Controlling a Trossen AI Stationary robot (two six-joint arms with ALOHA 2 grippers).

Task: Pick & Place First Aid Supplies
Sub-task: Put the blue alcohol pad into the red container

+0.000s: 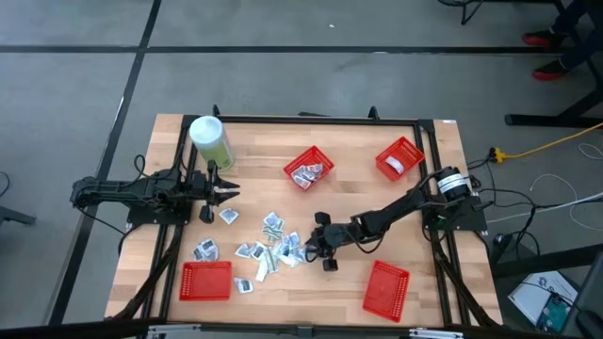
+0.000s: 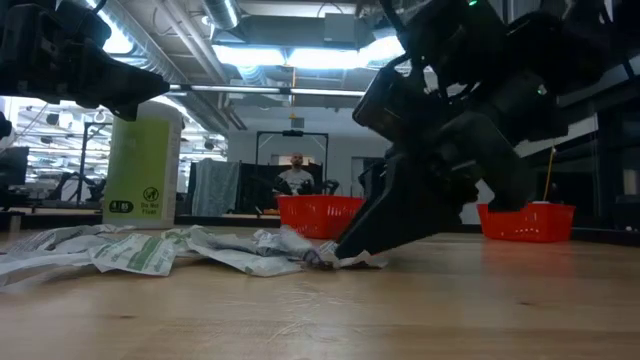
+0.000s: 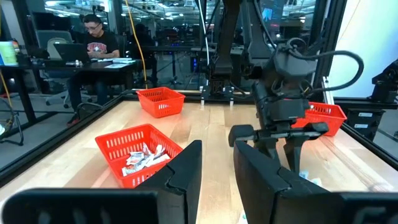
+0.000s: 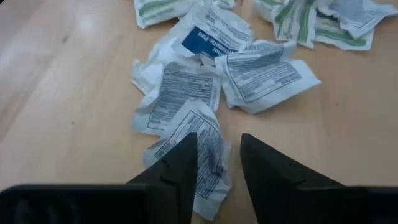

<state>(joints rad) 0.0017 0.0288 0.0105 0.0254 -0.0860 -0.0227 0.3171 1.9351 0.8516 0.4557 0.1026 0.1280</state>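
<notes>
The right arm reaches from the table's 3 o'clock edge toward the centre, stretched low with its wrist pitched down. The right gripper point(image 1: 318, 247) has its fingertips on the wood at the 3 o'clock edge of the scattered first aid packets point(image 1: 268, 247). In the right wrist view its two fingers stand a narrow gap apart, straddling one crumpled white packet point(image 4: 208, 149) printed with black text; the packet lies between the tips, but whether they pinch it I cannot tell. In the low view the tips touch the table beside that packet.

The left arm lies along the 9 o'clock side, forearm level, with the left gripper point(image 1: 226, 191) just beside the pale-green canister point(image 1: 210, 140) at its 6 o'clock; its fingers are slightly apart and hold nothing.

Most packets lie loose just toward 6 o'clock of centre; a few sit in the red basket point(image 1: 309, 168) toward 12 o'clock.
</notes>
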